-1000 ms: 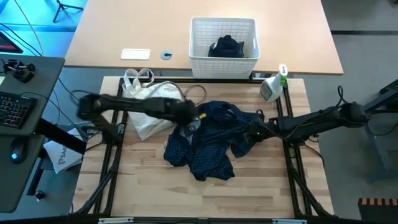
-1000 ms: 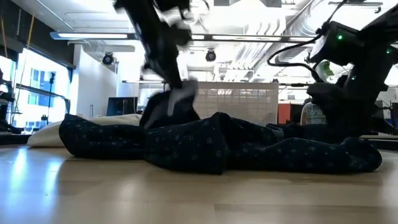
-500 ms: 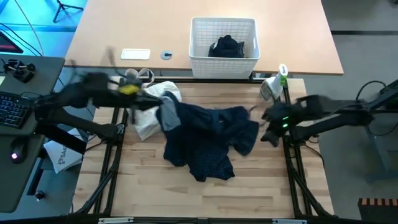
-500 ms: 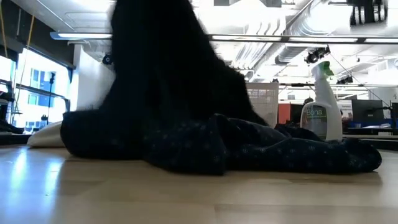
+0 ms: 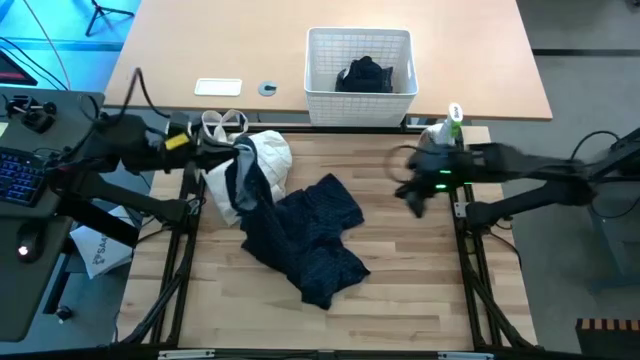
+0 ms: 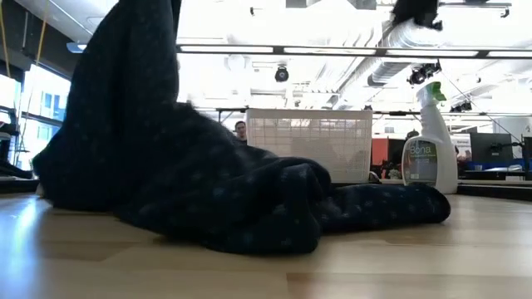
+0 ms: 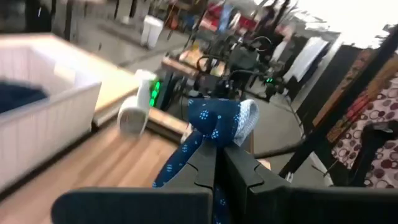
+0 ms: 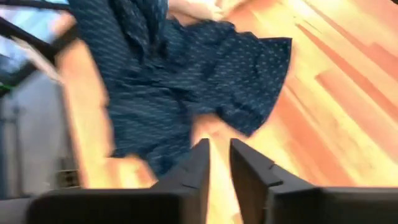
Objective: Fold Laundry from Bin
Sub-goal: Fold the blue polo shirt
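My left jaws [image 7: 219, 163] pinch a corner of the dotted navy shirt [image 5: 305, 235] up high on the left. The rest lies on the tabletop [image 5: 400, 300]. My right jaws [image 8: 219, 163] hang empty, open a little, on the right near the spray bottle [image 5: 440, 135], and the bin [image 5: 360, 62] sits far back.
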